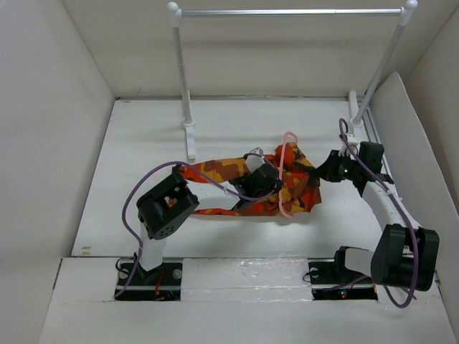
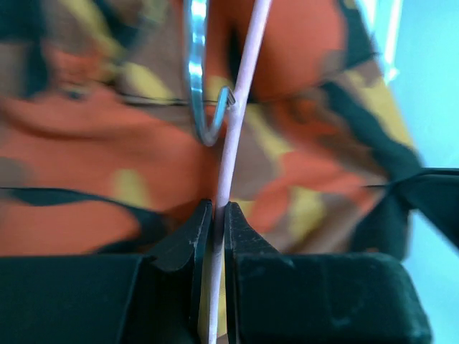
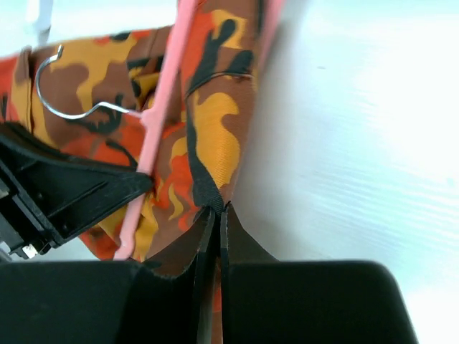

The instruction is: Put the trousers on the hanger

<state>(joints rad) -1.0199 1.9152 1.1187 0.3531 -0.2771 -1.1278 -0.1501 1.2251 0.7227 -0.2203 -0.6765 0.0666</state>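
The camouflage trousers (image 1: pixel 237 183) lie bunched on the white table, one leg running left. The pink hanger (image 1: pixel 285 172) lies over the cloth at its right part. My left gripper (image 1: pixel 262 179) is shut on a thin pink bar of the hanger (image 2: pixel 229 158); the metal hook (image 2: pixel 201 93) shows just beyond it against the trousers (image 2: pixel 107 150). My right gripper (image 1: pixel 324 170) is shut on the right edge of the trousers (image 3: pixel 215 107), at the black strap (image 3: pixel 204 188). The hanger (image 3: pixel 161 107) and its hook (image 3: pixel 68 107) lie left of it, with my left gripper's black fingers (image 3: pixel 72 190).
A white-posted rail with a silver bar (image 1: pixel 287 12) stands at the back; its feet (image 1: pixel 190 140) sit behind the trousers. White walls enclose the table on left, back and right. A purple cable (image 1: pixel 136 193) loops by the left arm.
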